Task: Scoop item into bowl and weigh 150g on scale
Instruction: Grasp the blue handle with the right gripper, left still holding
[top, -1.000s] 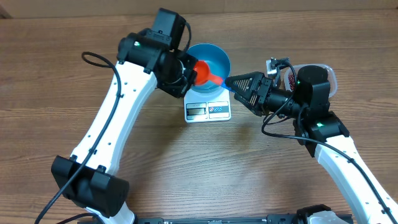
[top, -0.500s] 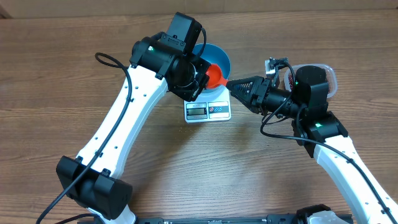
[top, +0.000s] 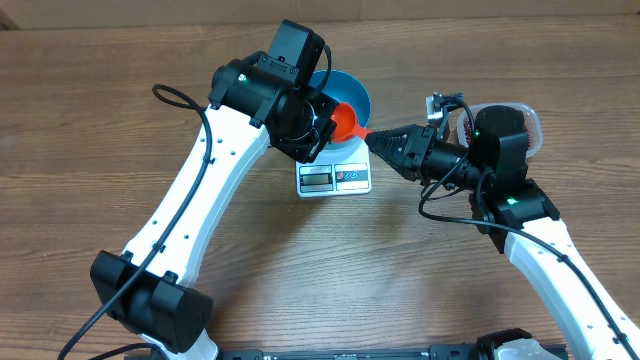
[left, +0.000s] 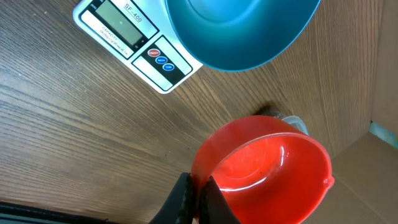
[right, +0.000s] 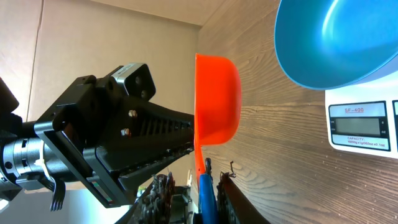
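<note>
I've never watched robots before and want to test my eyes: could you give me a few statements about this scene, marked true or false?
1. The blue bowl sits on the white scale. True.
2. The orange scoop is filled to the brim. False: it is empty.
3. The left gripper pinches the scoop's rim. True.
4. The right gripper is far from the scoop. False: the scoop's blue handle lies between its fingers.
</note>
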